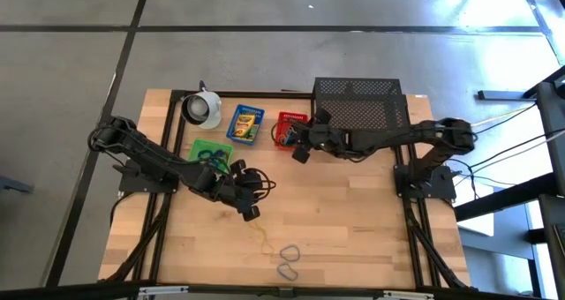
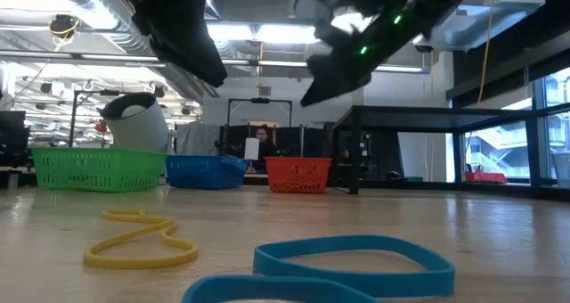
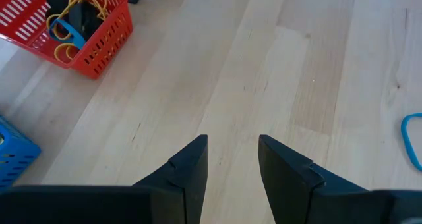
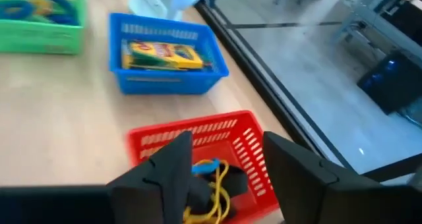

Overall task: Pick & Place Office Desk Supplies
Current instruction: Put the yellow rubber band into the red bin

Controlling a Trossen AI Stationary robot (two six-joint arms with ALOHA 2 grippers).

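Both jaws stand apart, holding nothing; right gripper (image 4: 221,161) hangs over the red basket (image 4: 247,141), presumably for dropping bands; left gripper (image 3: 231,158) hovers mid-table; blue bands (image 1: 288,259) and a yellow band (image 2: 141,239) lie near, unsorted.

Overhead, table-level, two wrist views

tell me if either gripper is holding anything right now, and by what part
Nothing is held. The left gripper is open over bare table; the right gripper is open above the red basket.
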